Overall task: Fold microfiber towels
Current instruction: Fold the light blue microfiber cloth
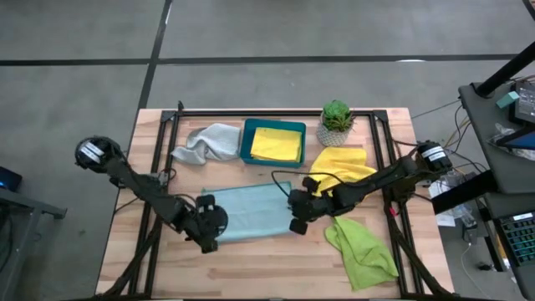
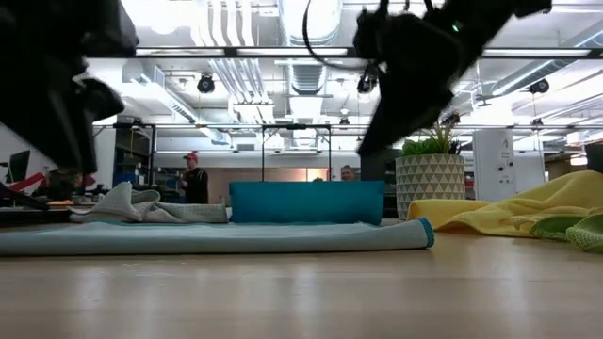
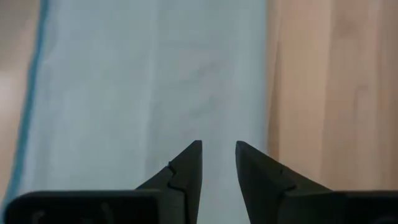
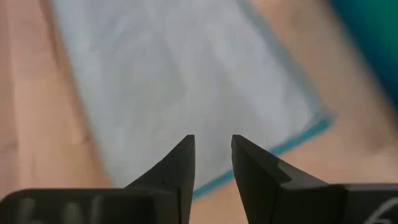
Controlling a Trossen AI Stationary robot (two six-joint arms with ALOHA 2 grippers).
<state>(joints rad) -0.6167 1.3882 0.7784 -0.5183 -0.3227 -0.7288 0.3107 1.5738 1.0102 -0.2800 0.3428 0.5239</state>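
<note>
The light blue towel [image 1: 251,211] is laid flat mid-frame on the counter [image 1: 276,259] in the high view, just below the teal tray [image 1: 247,142]. The left end effector [image 1: 209,237] is moving over its lower-left edge, the right end effector [image 1: 297,219] at its right edge. Both are seen slightly parted, nothing gripped.

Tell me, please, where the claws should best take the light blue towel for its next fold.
Probably at its two short ends, from above: the light blue towel lies flat as a long strip, with the left claw and right claw open over those ends.
</note>
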